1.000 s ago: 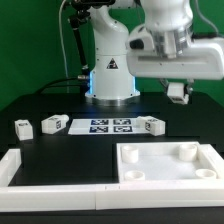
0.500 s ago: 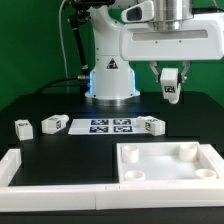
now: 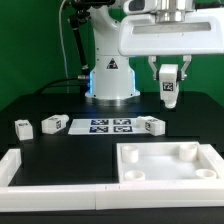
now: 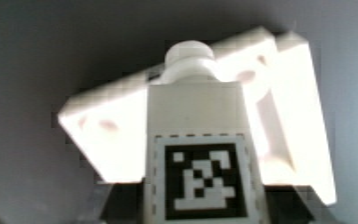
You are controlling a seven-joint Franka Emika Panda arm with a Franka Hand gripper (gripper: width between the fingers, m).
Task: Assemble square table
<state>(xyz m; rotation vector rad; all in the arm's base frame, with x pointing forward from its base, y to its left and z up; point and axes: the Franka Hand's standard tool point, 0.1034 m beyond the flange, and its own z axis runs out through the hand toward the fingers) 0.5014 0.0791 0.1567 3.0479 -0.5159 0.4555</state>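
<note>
- Claw [image 3: 169,86]: jaws partly closed and clamped on one tagged leg [image 3: 169,94], held roughly upright in the air.
- Square table slab [image 3: 163,164]: nearest, at 4 o'clock in the exterior view, sockets up. The held leg hangs above it, not touching.
- Border rail [image 3: 50,172]: at 8 o'clock.
- Farther back: two loose legs [image 3: 22,127] at 9 o'clock of the marker board [image 3: 105,126], and a third leg [image 3: 150,124] at its 3 o'clock.

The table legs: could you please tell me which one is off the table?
The leg held upright in the gripper, above the tabletop; the other three lie on the black table.
</note>
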